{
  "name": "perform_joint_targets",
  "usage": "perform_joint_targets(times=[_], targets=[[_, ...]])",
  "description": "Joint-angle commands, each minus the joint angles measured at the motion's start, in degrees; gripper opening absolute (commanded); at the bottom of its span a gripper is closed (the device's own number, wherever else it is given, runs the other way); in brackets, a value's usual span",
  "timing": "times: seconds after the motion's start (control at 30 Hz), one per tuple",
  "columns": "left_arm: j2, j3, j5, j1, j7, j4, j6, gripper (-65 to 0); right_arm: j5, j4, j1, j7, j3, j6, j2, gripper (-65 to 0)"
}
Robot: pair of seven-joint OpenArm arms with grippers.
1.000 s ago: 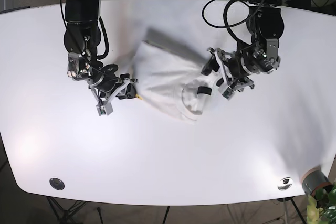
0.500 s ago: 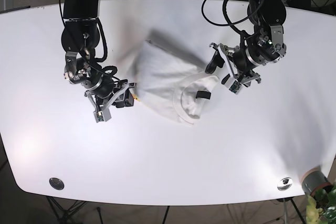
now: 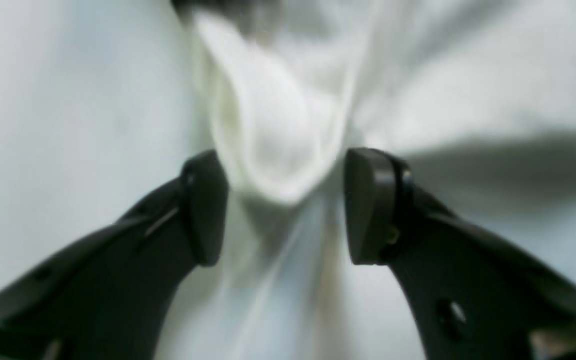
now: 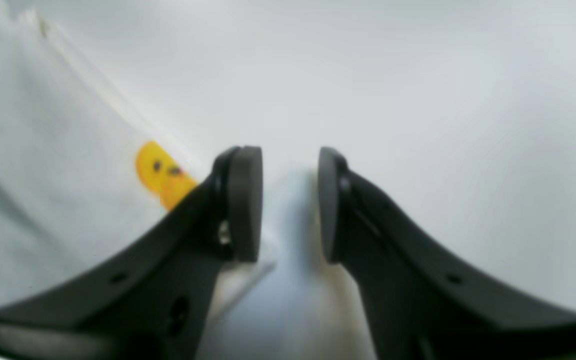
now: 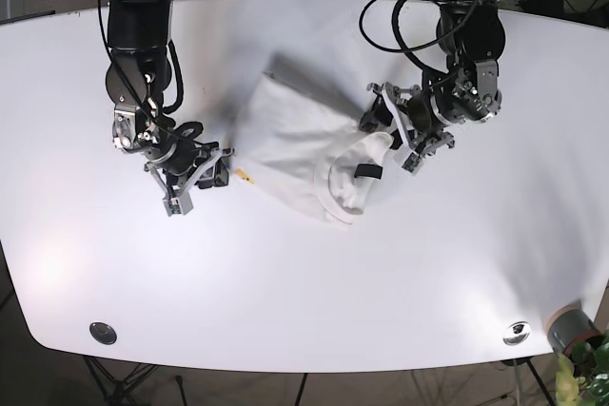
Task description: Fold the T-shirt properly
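A crumpled white cotton T-shirt (image 5: 304, 145) is seen lying a little above the centre of the wide white oval bench (image 5: 304, 273), with its ribbed neckline and small black neck label (image 5: 369, 171) turned toward five o'clock. The left gripper (image 3: 282, 205) is set at the shirt's three o'clock edge; in the left wrist view its jaws are parted, and a bunched fold of white cloth (image 3: 273, 135) is seen between the pads, though whether the pads touch it cannot be told through the blur. The right gripper (image 4: 288, 200) is placed at the shirt's nine o'clock edge, its jaws released with a narrow gap over bare bench, and a small yellow tag (image 4: 160, 175) on the shirt hem lies just beside its left-hand pad.
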Motion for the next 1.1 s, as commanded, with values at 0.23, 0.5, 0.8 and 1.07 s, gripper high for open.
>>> perform_joint_targets(times=[0.23,0.5,0.8,1.07], targets=[[-0.6,-1.3,-0.6,-10.8,-1.0,-11.7,-0.1,-36.0,0.3,11.3,-8.8,0.5,0.2,1.41,0.2,-47.7],[-2.4,-1.3,-0.6,-21.3,-8.6,-25.6,-0.1,-36.0,-0.3,18.6,-14.8,-0.1,-1.0,1.41,-3.8,-47.7],[-5.8,-1.3,-0.6,-24.2,-8.5,-23.0,-0.1,-36.1,0.3,23.4,-15.6,-2.4,-9.2,1.41,-4.2,-47.7],[-6.4,-1.1,-0.5,-17.8,-5.8,-4.3,4.7,-35.3,0.3,23.9,-15.3,-3.6,-9.1,1.41,-2.4,-47.7]])
